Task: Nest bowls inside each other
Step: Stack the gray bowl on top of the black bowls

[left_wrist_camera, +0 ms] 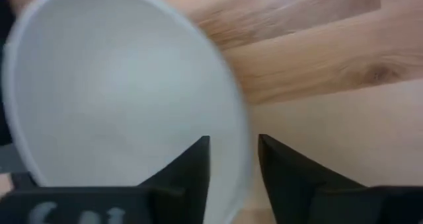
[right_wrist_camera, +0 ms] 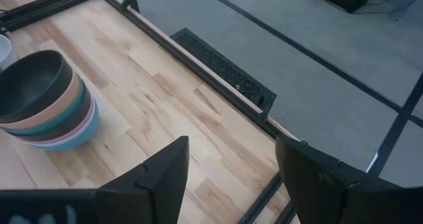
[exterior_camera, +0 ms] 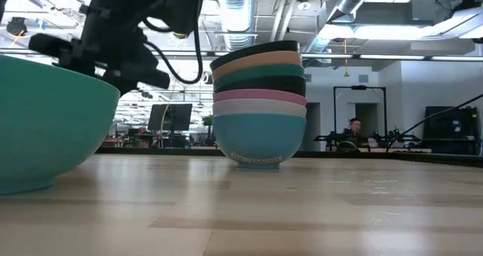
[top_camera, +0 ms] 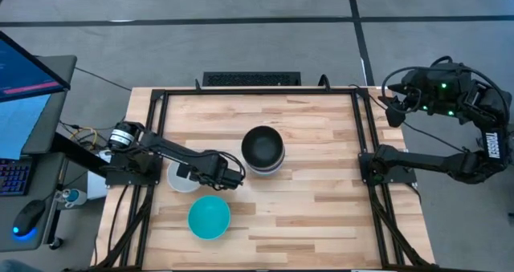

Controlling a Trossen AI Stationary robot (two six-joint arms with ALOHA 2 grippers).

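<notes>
Several bowls sit nested in a stack [top_camera: 263, 149] at mid-table, a black one on top and a cyan one [exterior_camera: 259, 139] on the wood. A lone white bowl [top_camera: 178, 179] stands upright to its left, and a cyan bowl [top_camera: 210, 217] nearer the front edge. My left gripper [left_wrist_camera: 234, 168] points steeply down over the white bowl's right rim [left_wrist_camera: 239, 135]. It is open, one finger inside the bowl and one outside, with a sliver of table showing between the outer finger and the rim. My right gripper [right_wrist_camera: 231, 178] hangs open, high beyond the table's right edge.
A black frame rail [top_camera: 257, 93] runs along the table's far edge and down both sides. Bare wood [top_camera: 321, 200] lies between the stack and the right rail. In the low view the near cyan bowl [exterior_camera: 45, 128] hides the white one.
</notes>
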